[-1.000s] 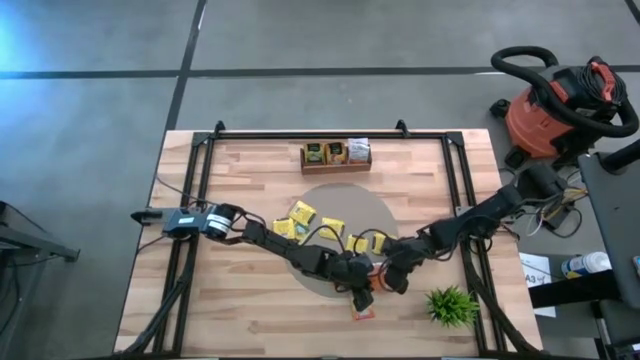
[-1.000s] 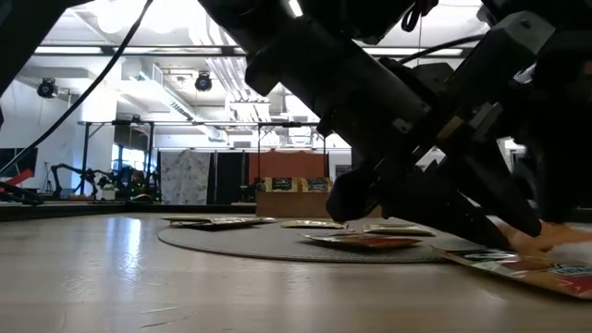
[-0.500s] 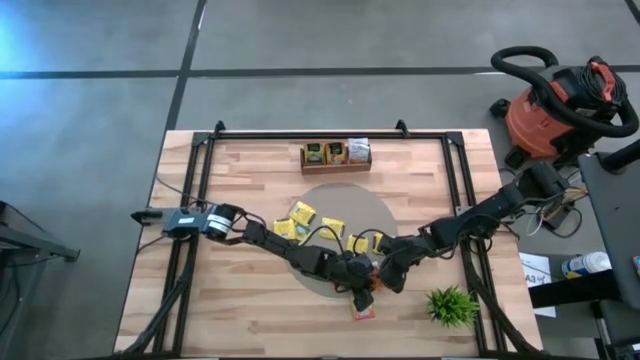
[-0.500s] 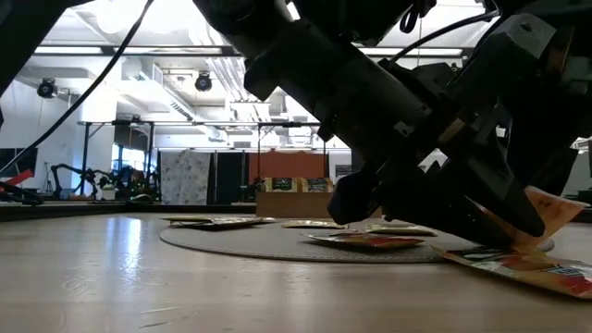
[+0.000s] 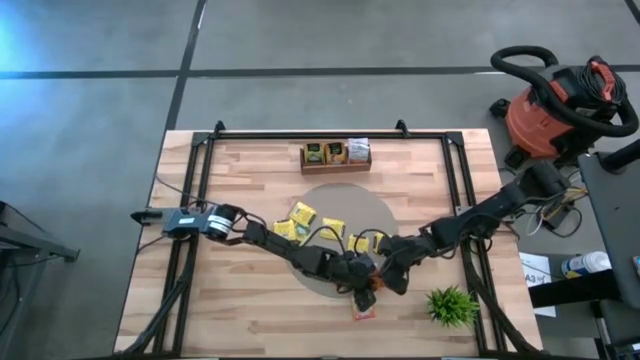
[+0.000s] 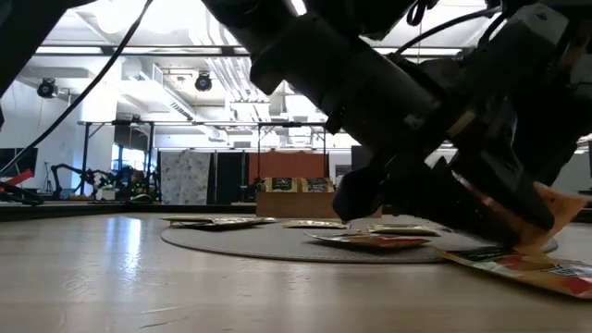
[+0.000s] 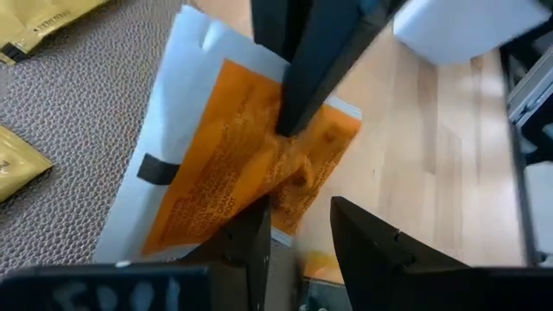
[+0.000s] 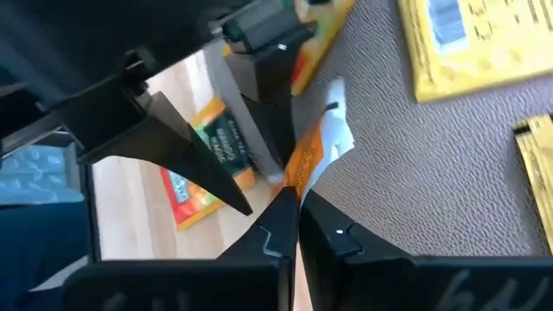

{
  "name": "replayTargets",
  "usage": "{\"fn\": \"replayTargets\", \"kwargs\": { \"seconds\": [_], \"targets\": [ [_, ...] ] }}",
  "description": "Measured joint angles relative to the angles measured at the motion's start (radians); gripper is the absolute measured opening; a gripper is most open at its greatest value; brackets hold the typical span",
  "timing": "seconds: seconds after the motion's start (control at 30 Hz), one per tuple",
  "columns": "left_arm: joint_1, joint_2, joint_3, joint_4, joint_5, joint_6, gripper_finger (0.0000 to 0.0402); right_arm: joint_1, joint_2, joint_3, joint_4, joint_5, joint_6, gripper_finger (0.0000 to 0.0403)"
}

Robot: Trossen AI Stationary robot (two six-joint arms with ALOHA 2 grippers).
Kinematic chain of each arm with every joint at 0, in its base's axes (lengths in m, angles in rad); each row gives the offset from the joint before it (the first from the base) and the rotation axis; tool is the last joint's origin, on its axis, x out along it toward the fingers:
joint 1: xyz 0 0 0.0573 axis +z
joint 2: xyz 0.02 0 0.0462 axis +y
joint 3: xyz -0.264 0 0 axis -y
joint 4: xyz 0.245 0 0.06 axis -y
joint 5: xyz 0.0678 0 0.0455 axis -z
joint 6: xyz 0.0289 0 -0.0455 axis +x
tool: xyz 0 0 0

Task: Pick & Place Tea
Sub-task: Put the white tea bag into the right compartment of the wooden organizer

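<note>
An orange-and-white tea packet point(image 5: 368, 289) sits tilted at the near edge of the round grey mat point(image 5: 395, 215), between both grippers. My right gripper point(image 8: 296, 207) comes from the table's right and is shut on it. My left gripper point(image 7: 301, 233) reaches in from the left and stands open at the packet's lower edge. In the low view the packet point(image 6: 555, 208) shows with one end raised. A second orange packet point(image 5: 363, 313) lies flat on the wood just nearer. Several yellow packets point(image 5: 302, 214) lie on the mat. My right gripper pinches the packet's orange face point(image 8: 304, 168) between its two shut fingers, slanting down from the table's right. The packet stands tilted, one end up and the lower end down by the mat's edge. My left gripper: one finger point(image 7: 251, 246) covers the packet's lower edge, and I cannot tell whether it touches.
A brown wooden tray point(image 5: 336, 153) holding packets stands at the table's far middle. A small green plant point(image 5: 451, 305) sits near the front right. Black rails point(image 5: 200, 180) run along the table's left, right and far sides. A red shop vacuum point(image 5: 560, 100) stands beyond the right edge.
The orange-and-white packet has tipped up: a second ago it lay nearly flat under the grippers, and now one end stands raised while the lower end stays by the mat's edge. Both arms have stayed almost where they were.
</note>
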Motion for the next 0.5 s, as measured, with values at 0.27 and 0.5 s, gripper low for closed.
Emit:
{"fn": "replayTargets", "kwargs": {
  "seconds": [0.27,0.5],
  "targets": [
    [-0.023,-0.151,-0.010,-0.090,-0.254,-0.155,0.0117,0.004,-0.138,0.126,-0.343,0.256,-0.235,0.0008],
    [-0.058,-0.351,-0.091,-0.120,-0.603,-0.366,0.0117,0.071,-0.188,0.335,-0.768,0.898,-0.565,0.0008]
  ]
}}
